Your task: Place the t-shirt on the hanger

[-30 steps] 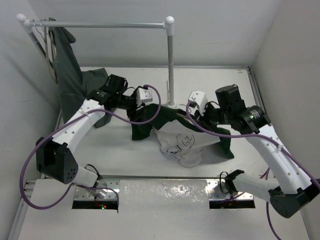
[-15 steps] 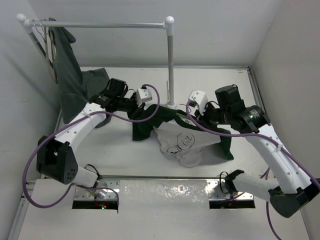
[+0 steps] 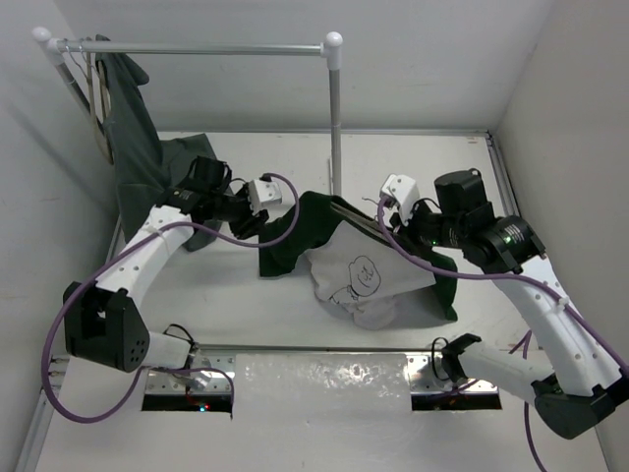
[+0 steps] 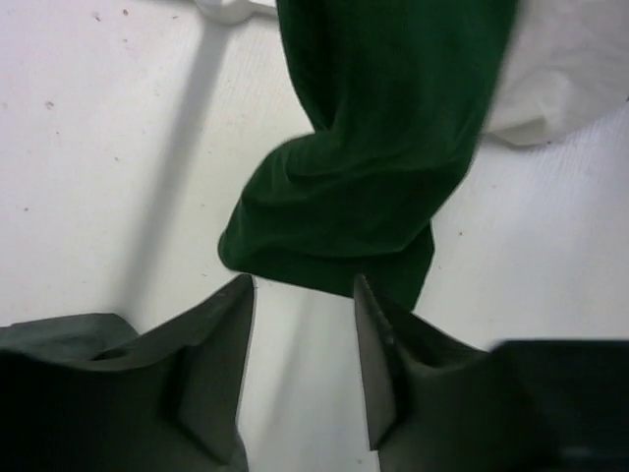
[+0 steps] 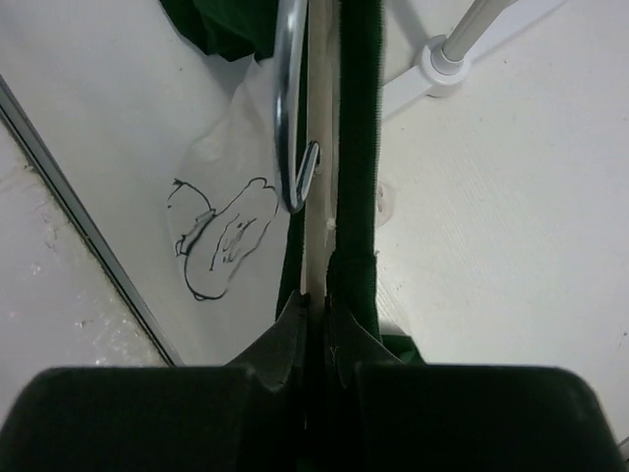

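Observation:
The dark green t-shirt [image 3: 364, 270], with its white printed panel, lies in a heap mid-table, its upper edge lifted. My right gripper [image 3: 395, 224] is shut on the hanger [image 3: 356, 218] where it runs into the shirt's top edge. The right wrist view shows its fingers [image 5: 316, 300] pinching the hanger's pale bar [image 5: 320, 147] together with green fabric [image 5: 359, 147], and the metal hook [image 5: 291, 118] just ahead. My left gripper [image 3: 252, 220] is open and empty, left of the shirt. In its wrist view [image 4: 305, 285] the green sleeve [image 4: 364, 167] lies just beyond the fingertips, not between them.
A clothes rail [image 3: 197, 47] spans the back, its post [image 3: 335, 128] standing just behind the shirt and its foot [image 5: 437, 61] close ahead of my right gripper. A dull grey-green garment [image 3: 138, 147] hangs at the rail's left end, behind my left arm. Walls close both sides.
My left gripper has drawn back to the left, away from the shirt's shoulder. My right gripper has barely moved, and the shirt's top edge is stretched out more along the hanger.

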